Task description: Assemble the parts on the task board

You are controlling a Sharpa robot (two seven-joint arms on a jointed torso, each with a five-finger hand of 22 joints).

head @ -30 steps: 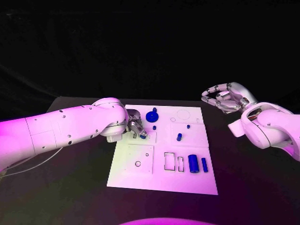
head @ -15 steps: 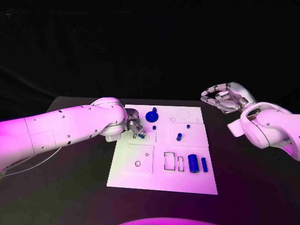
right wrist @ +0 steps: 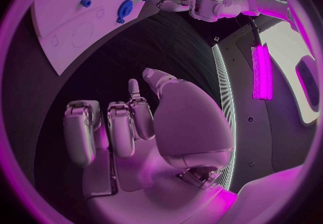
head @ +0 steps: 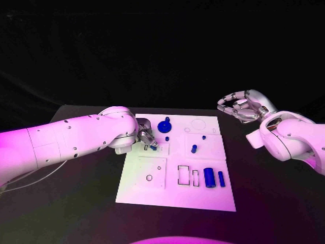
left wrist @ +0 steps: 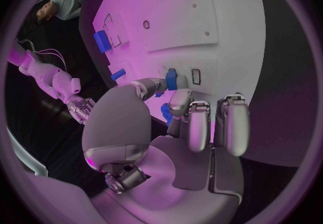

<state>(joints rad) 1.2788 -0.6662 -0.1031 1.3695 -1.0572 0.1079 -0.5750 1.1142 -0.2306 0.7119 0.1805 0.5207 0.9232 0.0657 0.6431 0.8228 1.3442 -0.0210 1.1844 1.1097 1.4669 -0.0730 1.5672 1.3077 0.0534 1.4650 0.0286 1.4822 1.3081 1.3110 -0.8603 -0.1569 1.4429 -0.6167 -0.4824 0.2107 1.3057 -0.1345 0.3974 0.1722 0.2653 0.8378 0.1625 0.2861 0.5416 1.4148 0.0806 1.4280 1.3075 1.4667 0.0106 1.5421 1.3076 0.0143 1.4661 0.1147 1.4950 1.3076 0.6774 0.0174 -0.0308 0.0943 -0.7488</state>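
Two hands are showing as we look down at the black table, and we are placing everything by them. Our left hand is resting over the far-left part of the task board, its fingers curling down together, and between the thumb and a fingertip it is pinching a small blue part right against the white plate. Just beyond that pinch a narrow rectangular slot is showing in the board. Beside the left hand, toward the board's middle, a blue gear-shaped part is standing, and a little farther from the hand small blue pegs are dotting the plate. Well away from it, toward the board's near edge, two blue cylinders are lying side by side next to rectangular outlines.

Our right hand is hanging off the board, well apart from it past its far right corner, above the table. Its fingers are curling inward with nothing between them.
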